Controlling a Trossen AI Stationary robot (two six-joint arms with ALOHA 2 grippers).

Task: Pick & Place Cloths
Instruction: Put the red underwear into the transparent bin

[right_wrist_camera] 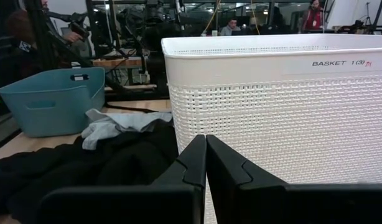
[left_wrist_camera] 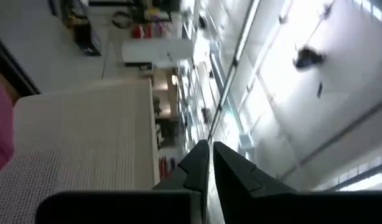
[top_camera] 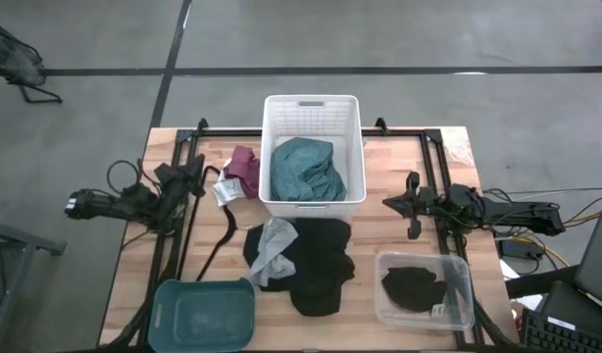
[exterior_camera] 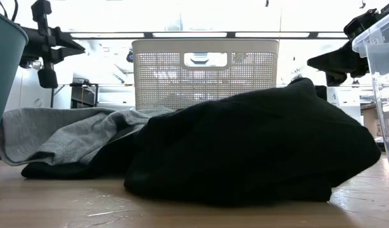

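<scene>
A: Where do the jaws stand?

B: Both arms are at the sides of the worktop [top_camera: 134, 294], the left one moving. The left jaws [top_camera: 195, 176] are clenched and hold nothing; the right jaws [top_camera: 391, 203] are clenched and empty too, pointing at the white basket [top_camera: 313, 110].

A: And the cloths?

B: The teal-green cloth [top_camera: 306, 169] already lies in the basket. The maroon cloth [top_camera: 245, 169] and a small white cloth [top_camera: 227, 190] sit just ahead of the left jaws, between them and the basket wall. The light grey cloth [top_camera: 274, 245] lies on the black pile [top_camera: 316, 260], in front of the basket, between the two arms. One more black cloth [top_camera: 414, 286] is in the clear tray [top_camera: 463, 270]; the teal tray [top_camera: 205, 312] looks empty.

A: Which arm goes?

B: For the maroon one, I'd judge the left, since it is far nearer. The black pile's long axis runs away from the basket, about equally near either arm.
</scene>
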